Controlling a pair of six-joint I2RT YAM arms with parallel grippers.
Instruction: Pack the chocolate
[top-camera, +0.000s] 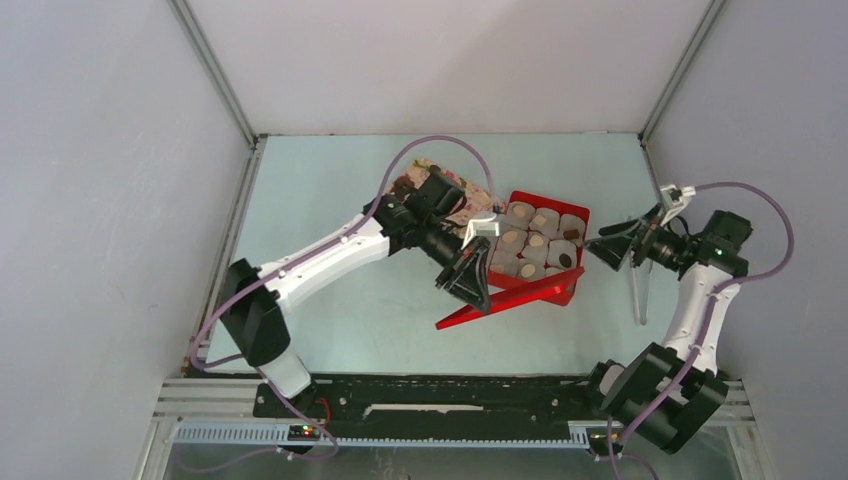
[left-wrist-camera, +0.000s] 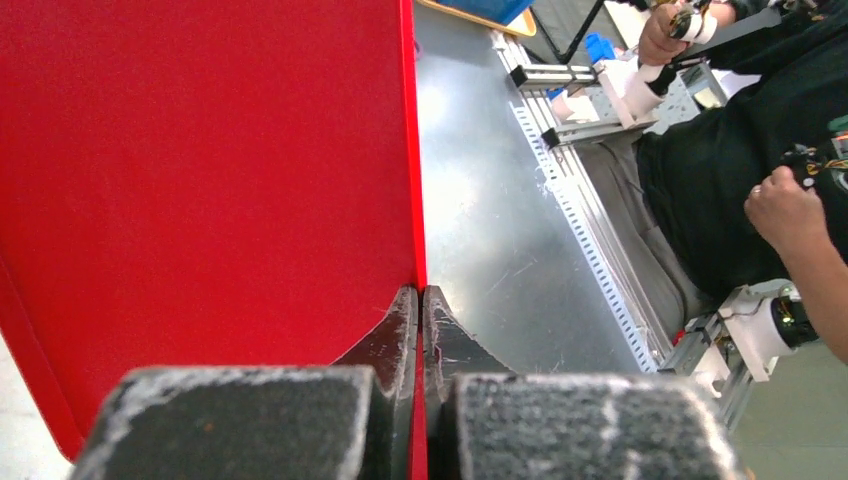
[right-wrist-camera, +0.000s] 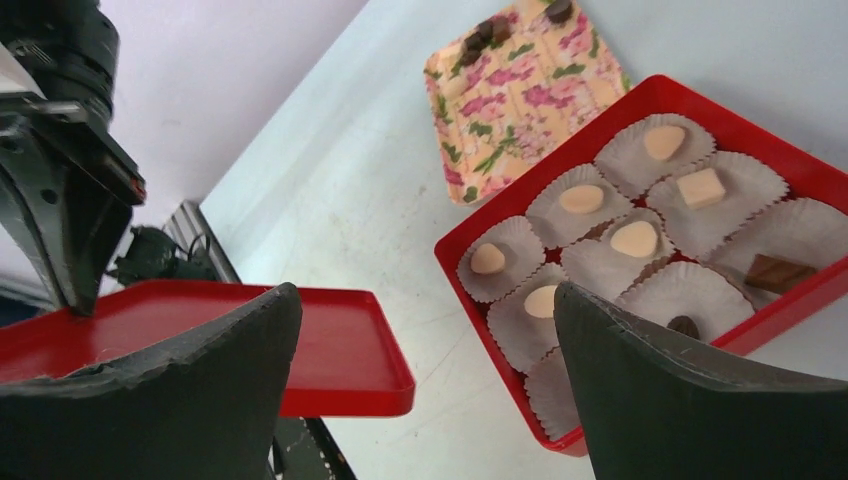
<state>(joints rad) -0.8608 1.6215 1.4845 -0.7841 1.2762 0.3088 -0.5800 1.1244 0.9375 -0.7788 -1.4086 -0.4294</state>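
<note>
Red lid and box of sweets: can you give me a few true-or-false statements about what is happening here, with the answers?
1. The left gripper pinches the red lid. True.
2. The lid sits closed on the red box. False: it is held tilted, and the box is open.
3. The right gripper holds a chocolate. False: it is open and empty.
4. Dark chocolates lie on the flowered tray. True.
</note>
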